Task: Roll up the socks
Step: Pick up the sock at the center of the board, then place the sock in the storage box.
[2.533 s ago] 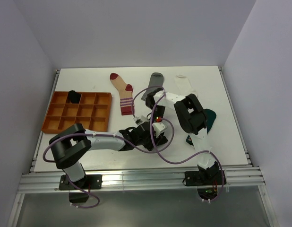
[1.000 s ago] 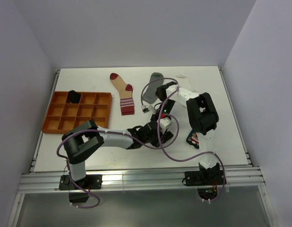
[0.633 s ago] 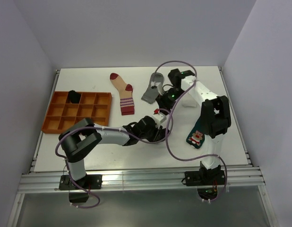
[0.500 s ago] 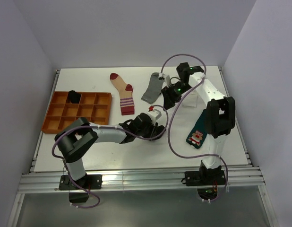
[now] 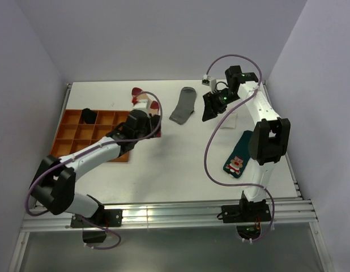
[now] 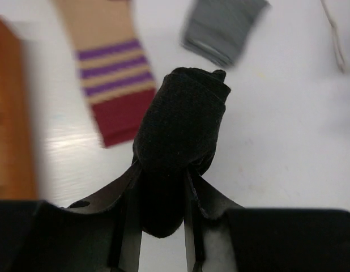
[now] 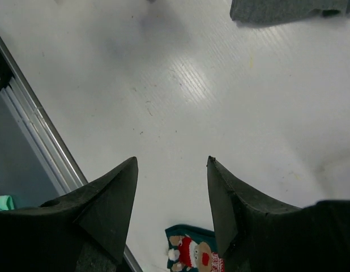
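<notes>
- Socks of soft knitted fabric are the work here. They look light, limp and squashy, so I judge a roll will loosen unless it is pinched across the whole bundle. The safest hold is around the middle of a roll, or at the cuff or toe of a flat sock.
- A plain black fabric sock rolled into a tight bundle [image 6: 180,122] is clamped between the jaws of the left gripper [image 6: 162,190]. It is carried above the white table [image 5: 163,170], just beside the far right corner of the orange compartment tray [image 5: 73,141].
- A beige sock with red stripes, toe and heel [image 6: 110,85] lies flat beneath and beyond the bundle.
- A grey sock [image 5: 183,105] lies flat towards the back, and a dark teal sock with a Christmas figure [image 5: 237,158] lies flat on the right.
- A second black sock [image 5: 89,115] sits bunched in a back compartment of the tray.
- The right gripper [image 7: 170,192] hangs with its jaws wide apart and nothing between them, above bare table near the grey sock.
</notes>
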Motion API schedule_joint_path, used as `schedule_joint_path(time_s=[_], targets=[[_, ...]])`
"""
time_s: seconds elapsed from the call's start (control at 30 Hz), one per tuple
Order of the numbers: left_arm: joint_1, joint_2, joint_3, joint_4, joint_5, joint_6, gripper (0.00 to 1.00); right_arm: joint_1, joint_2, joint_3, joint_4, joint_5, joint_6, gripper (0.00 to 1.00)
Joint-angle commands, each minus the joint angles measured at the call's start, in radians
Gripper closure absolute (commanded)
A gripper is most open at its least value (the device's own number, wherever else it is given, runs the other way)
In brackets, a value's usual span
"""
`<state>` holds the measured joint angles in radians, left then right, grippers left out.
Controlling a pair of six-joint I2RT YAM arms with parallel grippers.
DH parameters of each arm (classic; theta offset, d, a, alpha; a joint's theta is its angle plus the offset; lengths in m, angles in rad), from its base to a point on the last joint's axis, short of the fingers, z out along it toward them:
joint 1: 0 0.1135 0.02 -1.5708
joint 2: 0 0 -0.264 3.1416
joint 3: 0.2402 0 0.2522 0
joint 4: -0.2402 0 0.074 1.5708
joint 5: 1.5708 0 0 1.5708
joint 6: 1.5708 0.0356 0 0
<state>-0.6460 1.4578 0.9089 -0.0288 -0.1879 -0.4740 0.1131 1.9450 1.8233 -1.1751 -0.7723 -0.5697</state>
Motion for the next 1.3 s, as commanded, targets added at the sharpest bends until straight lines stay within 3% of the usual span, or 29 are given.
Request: schedule_joint_path(time_s=[0.0, 0.2, 0.43, 0.73, 1.0, 1.27], targets=[[0.077, -0.089, 0.054, -0.117, -0.243, -0.06, 1.0, -0.006, -0.035, 0.073, -0.012, -0.033, 0.011, 0.41], [0.235, -0.11, 0.155, -0.33, -0.542, -0.146, 1.0, -0.006, -0.009, 0.096, -0.024, -0.048, 0.004, 0.41], [0.377, 0.12, 0.36, -0.493, -0.76, -0.127, 1.0, -0.006, 0.011, 0.097, -0.044, -0.068, -0.012, 0.41], [0.433, 0.421, 0.614, -0.646, -0.763, -0.031, 1.0, -0.006, 0.026, 0.054, -0.037, -0.09, -0.015, 0.41], [0.428, 0.558, 0.693, -0.697, -0.814, 0.002, 1.0, -0.006, 0.048, 0.042, -0.031, -0.099, -0.024, 0.41], [0.421, 0.619, 0.696, -0.654, -0.72, 0.032, 1.0, -0.006, 0.048, 0.011, -0.014, -0.088, -0.03, 0.42]])
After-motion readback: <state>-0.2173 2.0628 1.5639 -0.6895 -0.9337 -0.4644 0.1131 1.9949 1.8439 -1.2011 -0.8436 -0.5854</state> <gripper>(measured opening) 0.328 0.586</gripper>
